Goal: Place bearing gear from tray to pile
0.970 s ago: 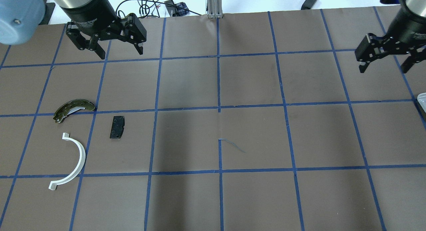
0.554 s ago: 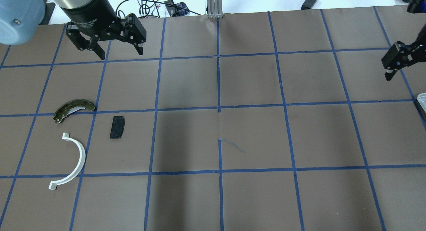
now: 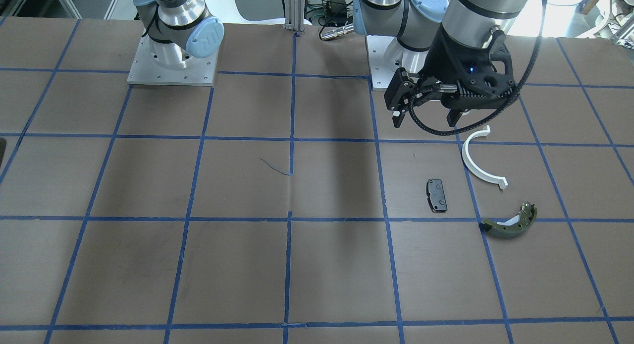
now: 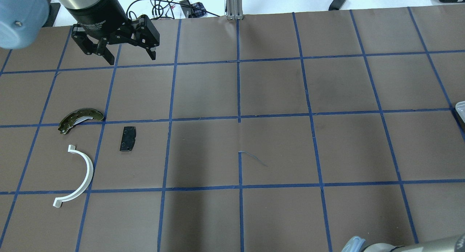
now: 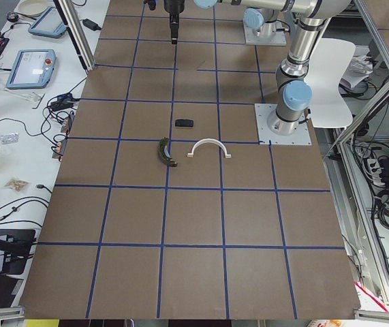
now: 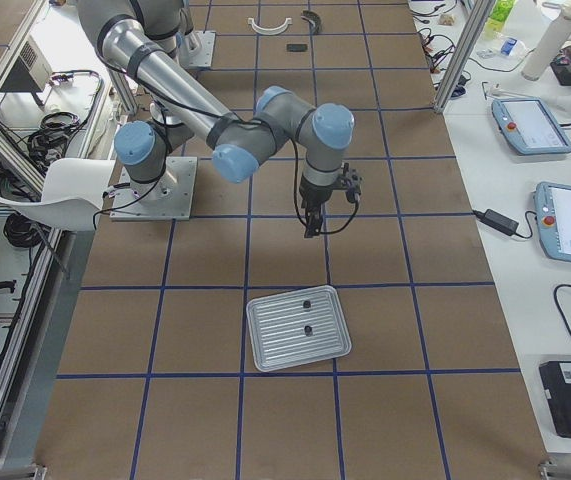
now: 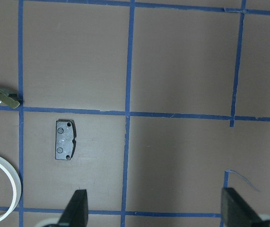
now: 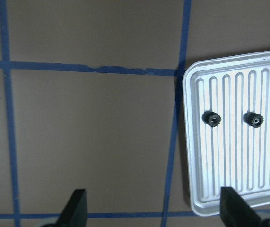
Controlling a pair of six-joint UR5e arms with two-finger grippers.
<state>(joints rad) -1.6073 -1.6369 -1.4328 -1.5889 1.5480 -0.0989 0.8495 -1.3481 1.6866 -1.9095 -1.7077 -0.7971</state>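
Note:
Two small black bearing gears (image 8: 211, 118) (image 8: 255, 119) lie on the ribbed silver tray (image 8: 191, 156); both gears (image 6: 306, 303) and the tray (image 6: 265, 345) also show in the exterior right view. My right gripper (image 8: 156, 213) is open and empty, over bare table left of the tray, and it (image 6: 309, 228) hangs just beyond the tray. The pile lies far off: a white half-ring arc (image 4: 89, 170), a black pad (image 4: 127, 138) and an olive brake shoe (image 4: 80, 118). My left gripper (image 4: 130, 59) is open and empty, raised beyond the pile.
The table is brown paper with a blue tape grid. A metal post (image 4: 234, 5) and cables (image 4: 163, 5) sit at the far edge. Only a corner of the tray (image 4: 460, 110) shows at the overhead view's right edge. The arm bases (image 3: 173, 61) stand at the robot's side.
My right gripper has moved right and left the overhead view. My left gripper and the pile parts have not moved.

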